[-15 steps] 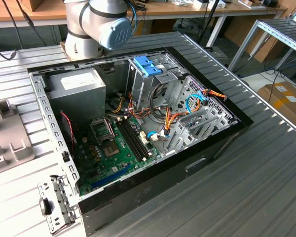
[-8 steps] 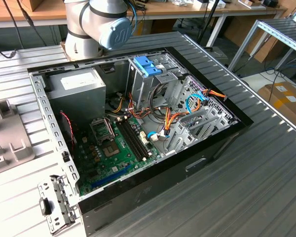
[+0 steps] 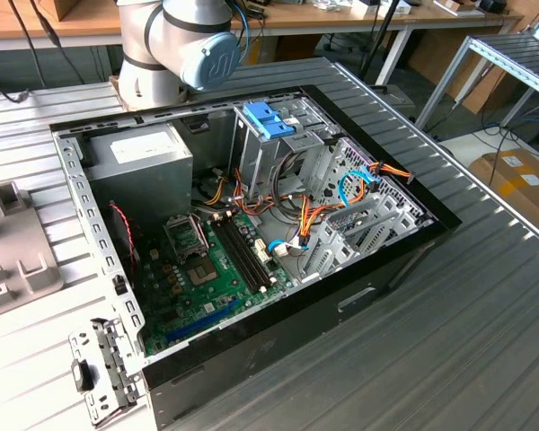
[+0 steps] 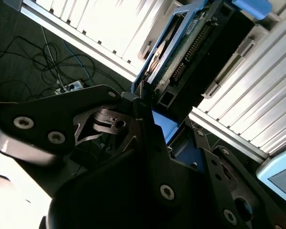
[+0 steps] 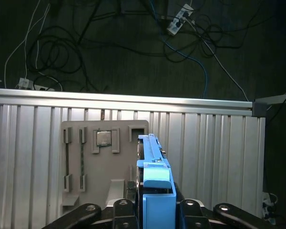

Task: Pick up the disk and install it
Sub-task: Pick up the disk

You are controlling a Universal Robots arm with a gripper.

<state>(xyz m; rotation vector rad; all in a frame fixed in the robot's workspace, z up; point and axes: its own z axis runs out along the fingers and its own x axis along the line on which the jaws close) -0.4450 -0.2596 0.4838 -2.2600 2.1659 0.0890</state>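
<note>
Although the open computer case (image 3: 341, 305) takes up most of the ribbed metal table (image 3: 449, 350) in the exterior view, with the arm (image 3: 175, 45) rising behind it, the disk (image 5: 155, 169) is not inside it. From where I stand it sits in the gripper (image 5: 158, 207), whose black jaws are closed narrowly on the disk's blue side rails, one jaw on each side. In the first wrist view the disk is edge-on, partly hiding a grey plastic holder (image 5: 100, 162) lying on the table; whether the two touch I cannot tell. The second wrist view shows its green circuit board (image 4: 193, 40) facing the camera. Inside the case are a grey power box (image 3: 139, 166) and a blue latch (image 3: 269, 118). Cables (image 5: 133, 47) trail across the dark floor.
</note>
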